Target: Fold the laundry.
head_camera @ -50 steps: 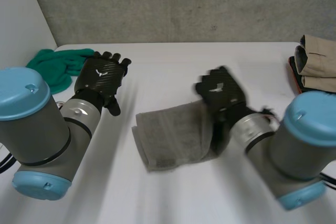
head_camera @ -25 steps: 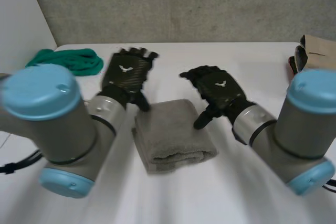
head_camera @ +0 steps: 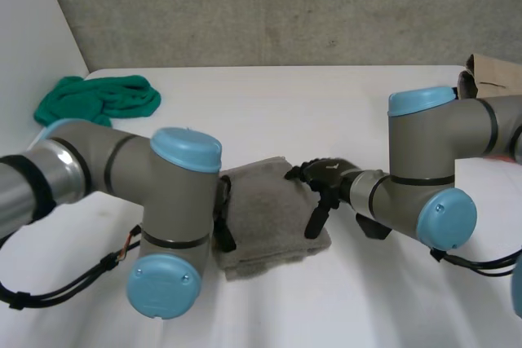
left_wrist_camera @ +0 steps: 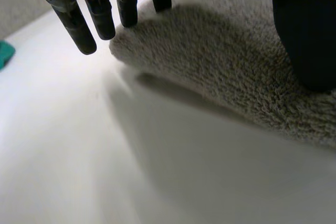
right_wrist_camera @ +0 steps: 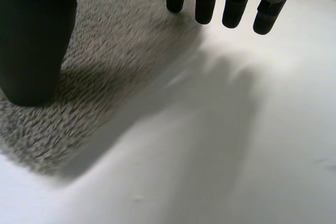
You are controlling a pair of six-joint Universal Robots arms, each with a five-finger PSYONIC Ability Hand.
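Folded grey terry towel [head_camera: 269,218], nubbly, rectangular, mid white table [head_camera: 269,112], left hand [left_wrist_camera: 100,14] at its left edge, right hand [right_wrist_camera: 205,3] at its right edge, wrist views show straight, spread fingers, thumbs over the pile, head view adds crumpled green cloth [head_camera: 102,99] far left.

1. We list a grey towel [head_camera: 265,213]: thick terry pile, folded into a plump, roughly rectangular pad. It lies flat near the middle of the white table [head_camera: 277,112], set slightly askew. We note stacked layers along its near edge. In the left wrist view its rounded edge [left_wrist_camera: 173,40] casts a shadow on the table.

2. We list a green cloth [head_camera: 102,99]: unfolded, crumpled in a loose heap at the table's far left, well apart from the towel.

3. We list a beige folded piece [head_camera: 493,75]: at the table's far right edge, only partly visible.
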